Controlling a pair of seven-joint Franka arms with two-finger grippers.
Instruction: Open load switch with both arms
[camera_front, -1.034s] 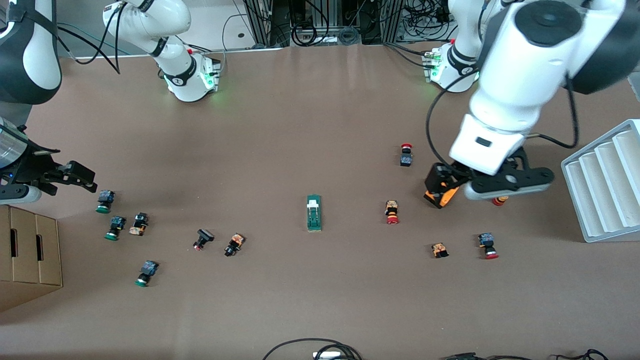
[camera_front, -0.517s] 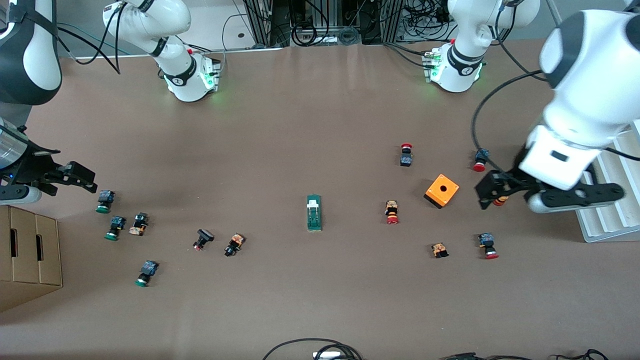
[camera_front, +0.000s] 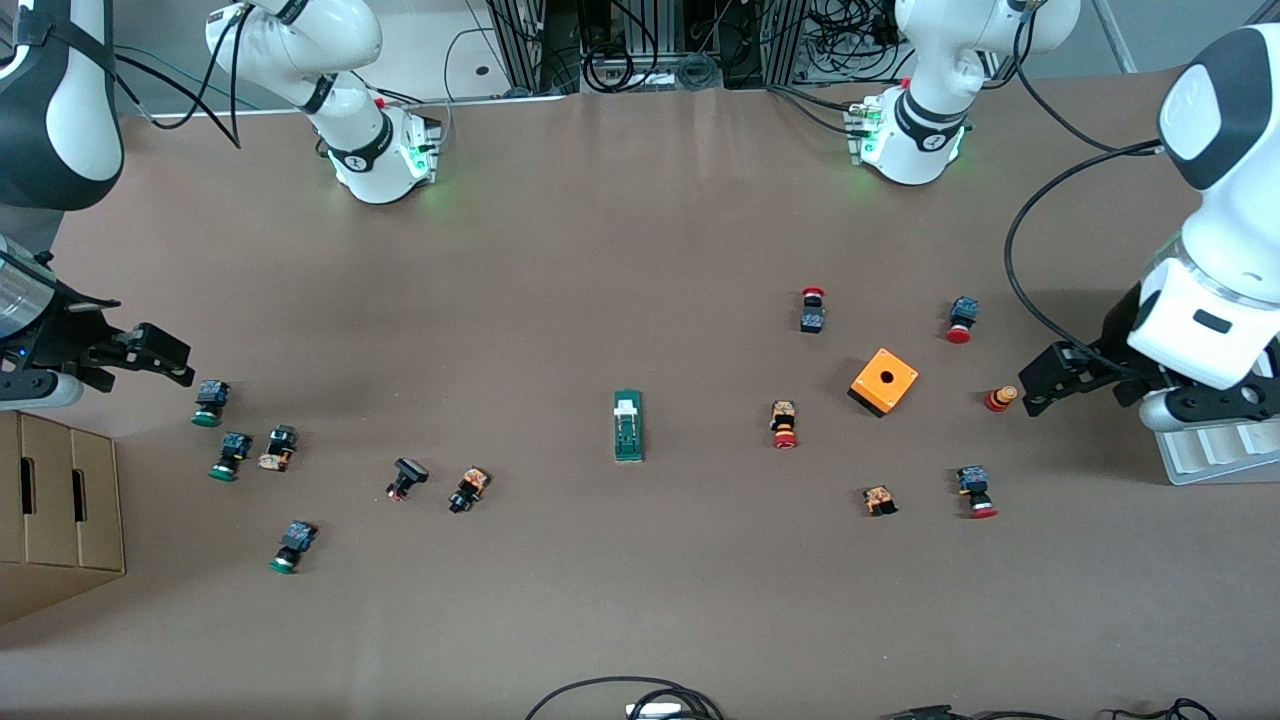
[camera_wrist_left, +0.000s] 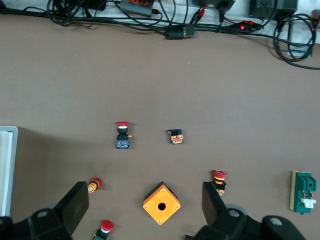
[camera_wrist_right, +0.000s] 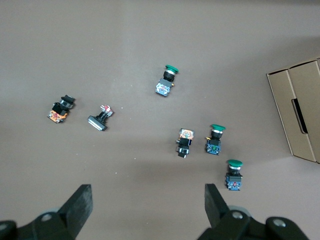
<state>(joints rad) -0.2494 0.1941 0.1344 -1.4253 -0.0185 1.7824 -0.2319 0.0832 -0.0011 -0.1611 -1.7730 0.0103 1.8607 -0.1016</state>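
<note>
- Swinging away from the orange box since the earlier frame, the left hand now hangs over the tabletop at its own arm's end, beside a white tray; the right hand has not moved near the cardboard box
- Front view: the load switch lies mid-tabletop, untouched, well apart from both hands
- Left wrist view: fingers spread wide, empty; load switch off to one edge
- Right wrist view: fingers wide, empty, over green-capped buttons
- Judged best: bring both hands in together, one pinning the green body, one working the white tab
</note>
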